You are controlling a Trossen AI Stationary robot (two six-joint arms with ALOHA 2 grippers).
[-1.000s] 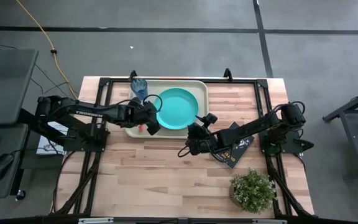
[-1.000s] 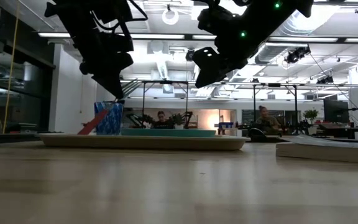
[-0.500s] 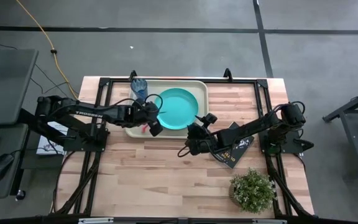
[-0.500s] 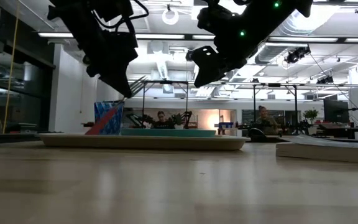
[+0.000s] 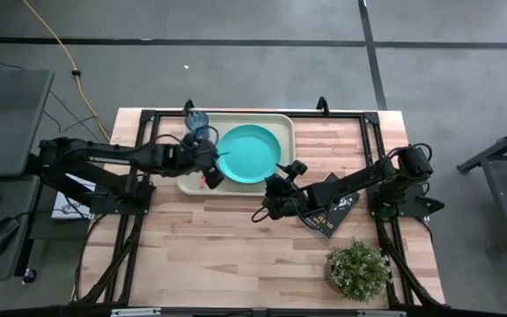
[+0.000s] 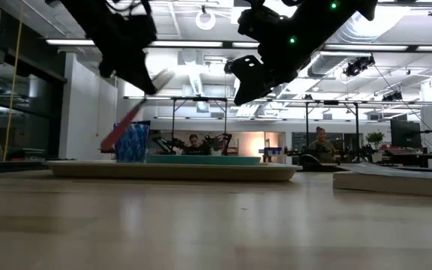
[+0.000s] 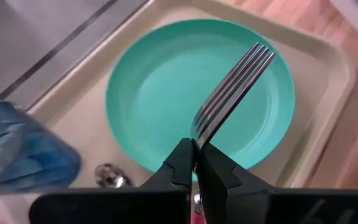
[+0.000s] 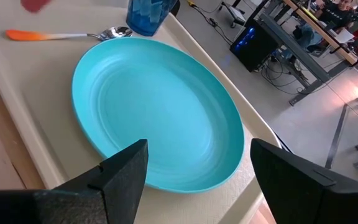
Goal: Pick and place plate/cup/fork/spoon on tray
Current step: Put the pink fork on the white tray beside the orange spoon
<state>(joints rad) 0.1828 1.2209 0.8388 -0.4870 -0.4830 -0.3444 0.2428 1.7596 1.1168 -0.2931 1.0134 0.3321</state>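
Left gripper (image 7: 194,163): pinched on the fork (image 7: 232,93), held above the plate (image 5: 250,154) (tines forward).
Right gripper (image 8: 194,168): spread wide, centre of high view.
Tray (image 5: 282,123): upper middle; holds plate, cup (image 5: 201,133), spoon (image 8: 67,35).

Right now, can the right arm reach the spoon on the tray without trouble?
Probably not easily. The spoon lies beyond the plate, beside the cup, and the left gripper hangs there holding the fork. The open right gripper waits over the tray's right edge.
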